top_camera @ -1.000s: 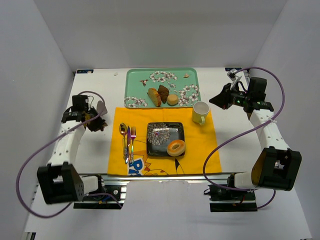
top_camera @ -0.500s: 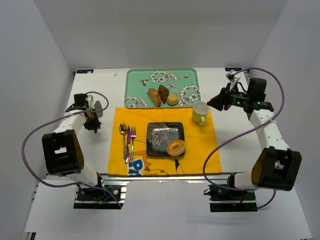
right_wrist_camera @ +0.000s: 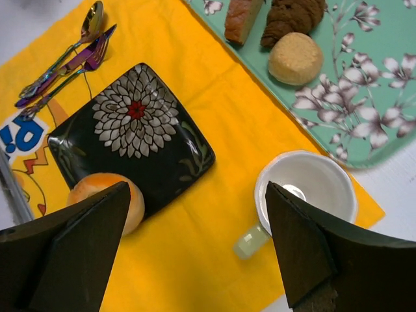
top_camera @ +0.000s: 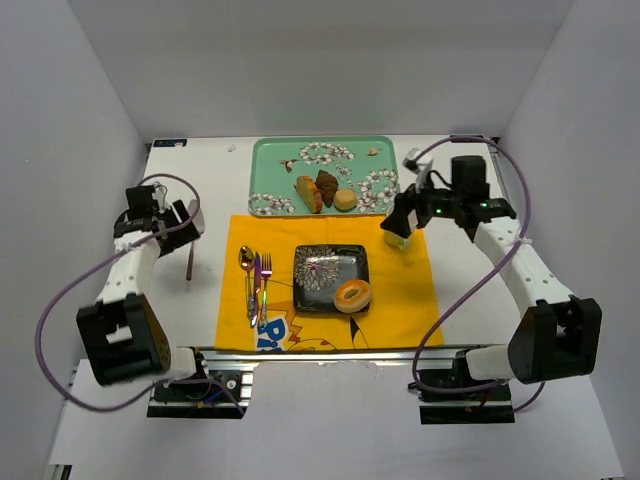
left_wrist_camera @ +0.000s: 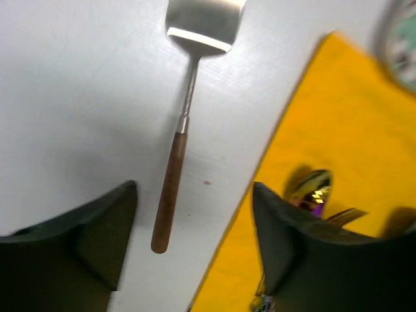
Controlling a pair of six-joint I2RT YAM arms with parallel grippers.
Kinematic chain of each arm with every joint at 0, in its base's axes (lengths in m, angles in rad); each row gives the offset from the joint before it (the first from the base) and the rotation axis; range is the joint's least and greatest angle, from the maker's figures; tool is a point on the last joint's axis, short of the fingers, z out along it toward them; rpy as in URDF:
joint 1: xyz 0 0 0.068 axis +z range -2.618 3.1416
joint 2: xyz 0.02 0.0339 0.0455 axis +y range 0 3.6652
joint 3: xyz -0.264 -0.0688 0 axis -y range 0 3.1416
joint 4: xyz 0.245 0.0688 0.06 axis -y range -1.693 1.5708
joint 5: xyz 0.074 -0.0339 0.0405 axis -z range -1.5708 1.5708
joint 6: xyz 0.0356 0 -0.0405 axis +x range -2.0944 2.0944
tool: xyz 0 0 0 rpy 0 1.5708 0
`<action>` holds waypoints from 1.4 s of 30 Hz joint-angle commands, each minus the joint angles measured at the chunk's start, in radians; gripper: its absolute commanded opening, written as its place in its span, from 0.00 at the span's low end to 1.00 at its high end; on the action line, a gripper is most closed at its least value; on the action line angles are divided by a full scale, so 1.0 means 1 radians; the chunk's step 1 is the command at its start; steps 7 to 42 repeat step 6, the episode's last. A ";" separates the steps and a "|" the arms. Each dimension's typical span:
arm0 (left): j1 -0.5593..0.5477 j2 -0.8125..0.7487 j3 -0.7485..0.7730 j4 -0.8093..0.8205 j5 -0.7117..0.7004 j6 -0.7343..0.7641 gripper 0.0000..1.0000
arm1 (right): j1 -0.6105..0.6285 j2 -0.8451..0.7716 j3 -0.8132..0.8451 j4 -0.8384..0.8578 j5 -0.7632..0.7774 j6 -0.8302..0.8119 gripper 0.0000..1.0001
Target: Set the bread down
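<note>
Just right of the black plate [top_camera: 306,286], the right tool [top_camera: 401,222] has swung in above the mug [right_wrist_camera: 305,185], jaws wide and empty, apparently heading for the bread [top_camera: 351,295].

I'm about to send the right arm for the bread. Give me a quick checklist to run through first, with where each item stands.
1. The right gripper is open and empty: ok. Its fingers are apart with nothing between them.
2. The bread is located: ok. It sits on the near right corner of the black plate, overhanging the yellow mat.
3. The right gripper is above the bread: not ok. It hangs over the mug, farther back and to the right.
4. Clearance above the mug: cannot tell. No view shows the height gap.
5. The left gripper is out of the way: ok. It is open over the spatula on the table, left of the mat.
</note>
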 commanded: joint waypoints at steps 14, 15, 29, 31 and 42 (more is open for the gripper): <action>0.023 -0.434 -0.020 0.158 0.150 -0.198 0.98 | 0.178 0.018 0.157 0.037 0.297 0.088 0.90; 0.023 -0.434 -0.020 0.158 0.150 -0.198 0.98 | 0.178 0.018 0.157 0.037 0.297 0.088 0.90; 0.023 -0.434 -0.020 0.158 0.150 -0.198 0.98 | 0.178 0.018 0.157 0.037 0.297 0.088 0.90; 0.023 -0.434 -0.020 0.158 0.150 -0.198 0.98 | 0.178 0.018 0.157 0.037 0.297 0.088 0.90; 0.023 -0.434 -0.020 0.158 0.150 -0.198 0.98 | 0.178 0.018 0.157 0.037 0.297 0.088 0.90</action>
